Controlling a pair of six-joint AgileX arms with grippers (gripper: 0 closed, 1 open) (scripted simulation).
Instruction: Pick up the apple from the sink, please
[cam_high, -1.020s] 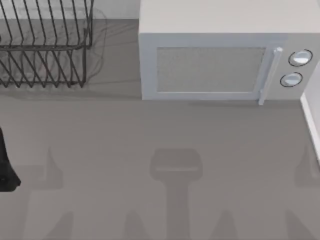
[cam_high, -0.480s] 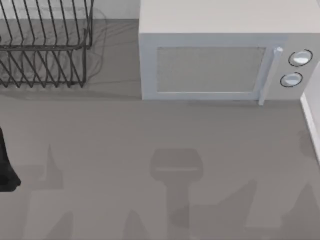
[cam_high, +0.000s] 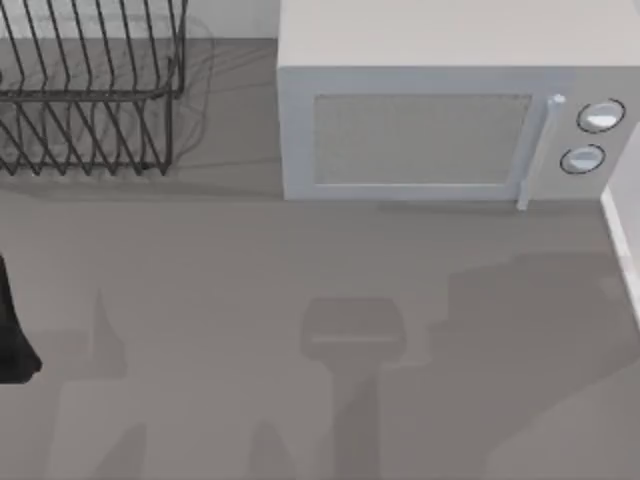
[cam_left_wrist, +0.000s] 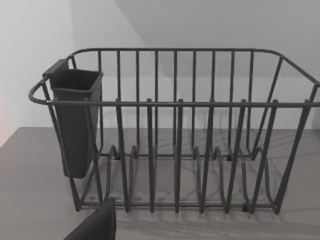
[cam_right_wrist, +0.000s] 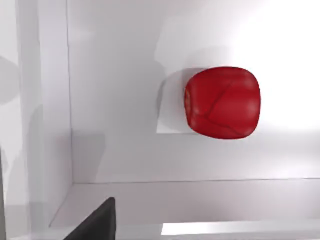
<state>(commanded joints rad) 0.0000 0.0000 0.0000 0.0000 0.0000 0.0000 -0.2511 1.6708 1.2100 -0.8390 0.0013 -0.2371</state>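
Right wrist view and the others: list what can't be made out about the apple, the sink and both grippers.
- Apple: right wrist view shows it on the pale sink floor; its underside is hidden by its own body.
- Sink: the frame edges cut off its full outline.
- Right gripper: a dark finger is cut by the frame edge; opening unreadable.
- Left gripper: likewise, one dark finger before the dish rack.
- Dish rack: top view's edge cuts it off.

Open counter (cam_high: 250, 300) in front; dish rack (cam_high: 90, 90) and microwave (cam_high: 430, 130) along the back.
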